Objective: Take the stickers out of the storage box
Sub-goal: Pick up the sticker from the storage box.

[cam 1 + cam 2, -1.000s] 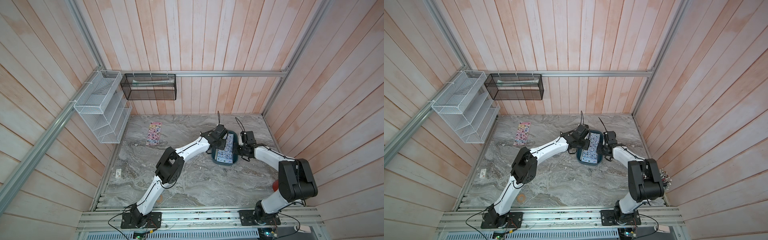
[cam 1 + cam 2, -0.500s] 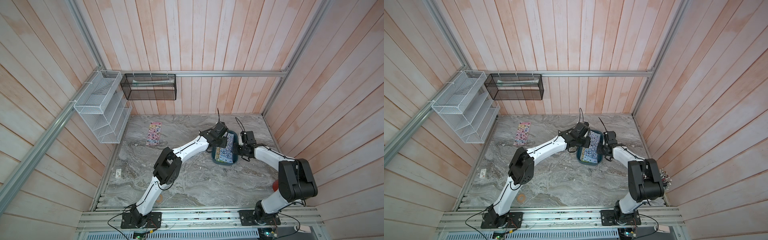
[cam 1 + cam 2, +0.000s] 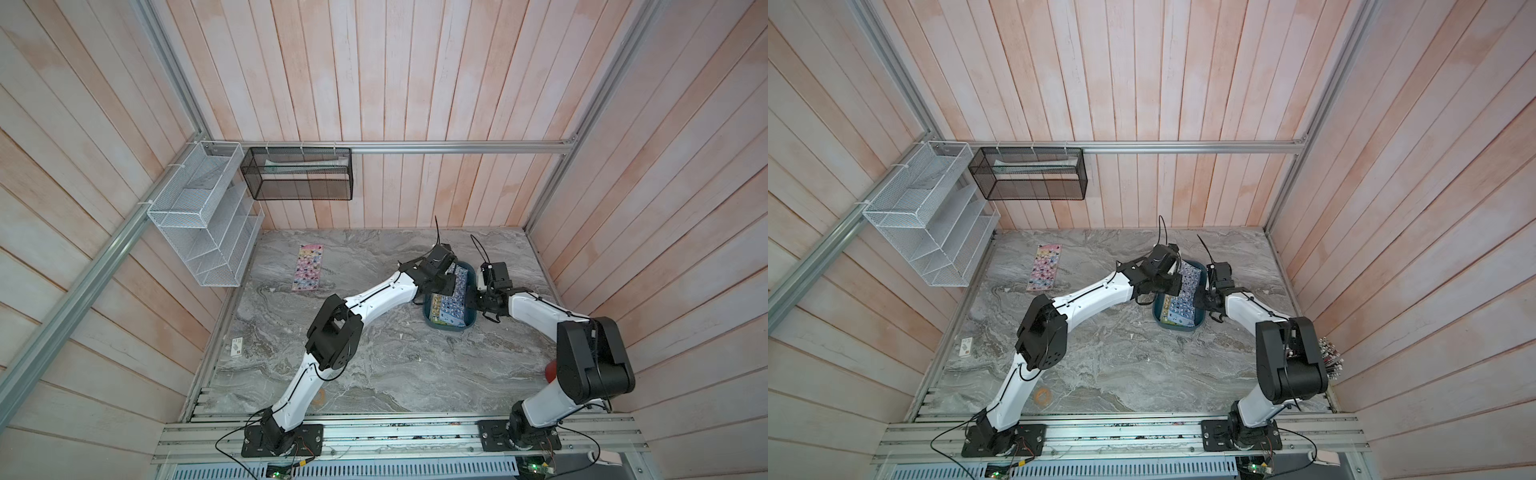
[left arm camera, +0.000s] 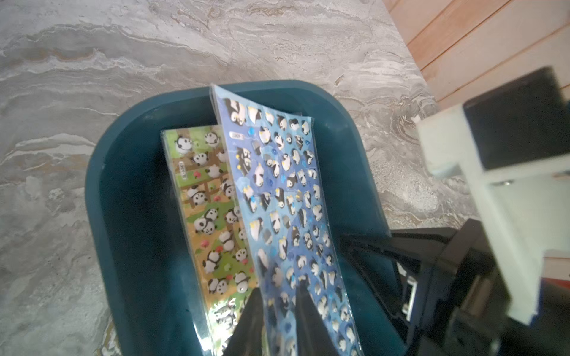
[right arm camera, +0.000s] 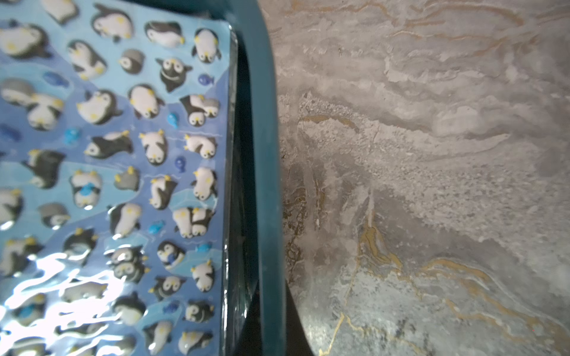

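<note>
In both top views, the dark teal storage box [image 3: 448, 328] [image 3: 1177, 327] sat on the right side of the grey marbled table [image 3: 374, 365]. The left gripper [image 3: 448, 286] hung over the box's far half. The right gripper [image 3: 478, 297] met the box's right rim. A pink sticker sheet [image 3: 307, 267] lay flat on the table, well apart from the box on its left.

In the left wrist view, the left gripper [image 4: 277, 291] pinched a blue penguin sheet [image 4: 277, 172] between its two dark fingers. The sheet tilted upward, with its far end inside the box [image 4: 132, 215]. A green panda sheet [image 4: 209, 215] lay in the box beneath it.

In the right wrist view, the right gripper [image 5: 268, 308] was pressed together on the box's wall [image 5: 262, 123], one finger on either side. The blue penguin sheet [image 5: 123, 154] lay just inside that wall.
</note>
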